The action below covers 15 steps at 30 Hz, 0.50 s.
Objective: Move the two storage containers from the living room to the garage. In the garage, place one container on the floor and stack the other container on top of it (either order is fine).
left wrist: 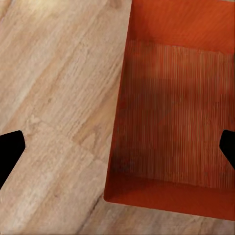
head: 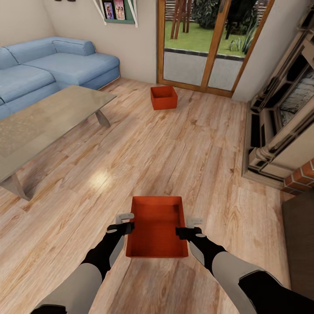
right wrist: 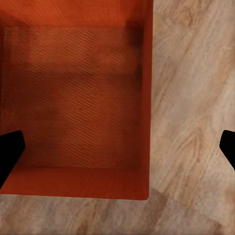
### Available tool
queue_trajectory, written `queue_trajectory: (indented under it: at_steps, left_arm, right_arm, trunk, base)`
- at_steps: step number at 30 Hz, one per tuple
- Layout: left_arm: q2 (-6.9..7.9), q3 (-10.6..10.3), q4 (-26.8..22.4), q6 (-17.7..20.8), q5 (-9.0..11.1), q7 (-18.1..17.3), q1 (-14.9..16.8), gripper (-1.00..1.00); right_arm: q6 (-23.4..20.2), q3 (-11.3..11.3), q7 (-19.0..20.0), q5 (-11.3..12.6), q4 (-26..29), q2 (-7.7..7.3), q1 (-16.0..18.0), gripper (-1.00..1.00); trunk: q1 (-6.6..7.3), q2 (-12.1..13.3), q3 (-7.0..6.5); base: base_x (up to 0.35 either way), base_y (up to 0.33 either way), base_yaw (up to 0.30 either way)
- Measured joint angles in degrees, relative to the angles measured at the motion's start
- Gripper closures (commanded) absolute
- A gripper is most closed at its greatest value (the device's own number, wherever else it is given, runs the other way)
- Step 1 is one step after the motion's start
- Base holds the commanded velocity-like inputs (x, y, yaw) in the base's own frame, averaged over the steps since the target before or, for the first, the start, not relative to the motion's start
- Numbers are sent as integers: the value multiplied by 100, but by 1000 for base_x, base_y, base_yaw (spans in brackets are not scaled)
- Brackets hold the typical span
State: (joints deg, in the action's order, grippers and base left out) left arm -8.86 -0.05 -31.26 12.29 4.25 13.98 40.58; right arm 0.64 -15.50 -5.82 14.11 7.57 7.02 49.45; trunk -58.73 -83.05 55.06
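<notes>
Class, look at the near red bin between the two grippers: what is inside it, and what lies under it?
The near bin holds nothing; both wrist views show its bare ribbed bottom. Wood floor surrounds it, but the patch beneath is covered, as it rests there and is not lifted.

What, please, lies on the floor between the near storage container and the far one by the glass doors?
Nothing: in the head view, only bare wood plank floor stretches from the near container to the far container.
</notes>
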Motion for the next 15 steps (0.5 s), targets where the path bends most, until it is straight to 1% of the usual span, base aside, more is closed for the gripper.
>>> queue_trajectory:
  at_steps: [3,15]
  left_arm:
    - [0,-1,-15,6,-2,35,-1,-100]
    - [2,-11,-60,14,-11,40,-1,-100]
  right_arm:
    - [0,2,1,0,0,-6,0,-100]
    - [0,9,1,4,4,-33,0,-100]
  trunk:
    - [0,0,0]
    - [-263,-480,215]
  base:
    - [0,0,0]
    - [0,0,0]
